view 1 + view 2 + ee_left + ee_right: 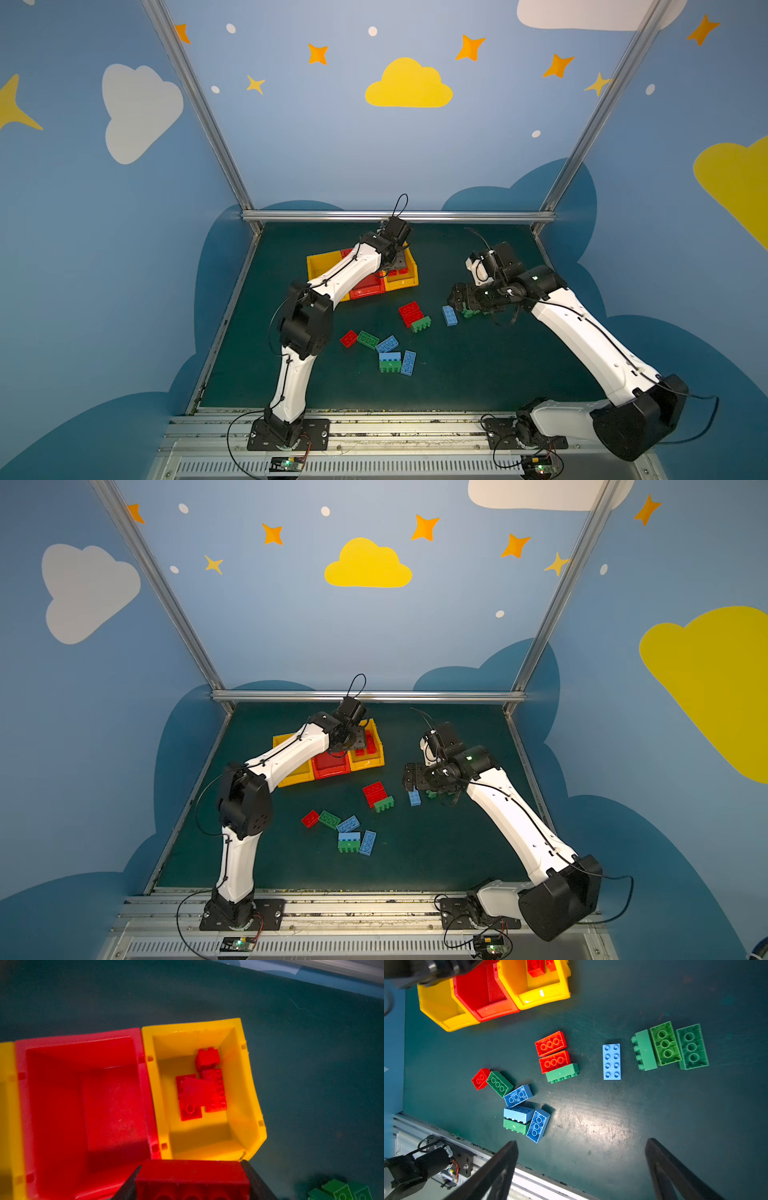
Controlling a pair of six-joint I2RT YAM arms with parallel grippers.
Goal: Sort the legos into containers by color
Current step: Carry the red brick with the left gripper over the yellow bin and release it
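The red brick [193, 1176] is pinched in the left pincer [191, 1167], its long axis seemingly running from finger to finger. It hangs over the rim of the yellow bin [255, 1105], the 3 o'clock end of the row in both top views. That bin's red pile [199, 1093] lies just ahead, and the red bin [83, 1043] adjoins at 9 o'clock. The right pincer [580, 1145], spread wide and holding nothing, hangs well apart over loose bricks [611, 1061] on the surface [695, 1126]. The left arm is nearer.

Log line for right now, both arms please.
left gripper: shut on red brick | right gripper: open, empty | yellow bin: sorted red bricks inside
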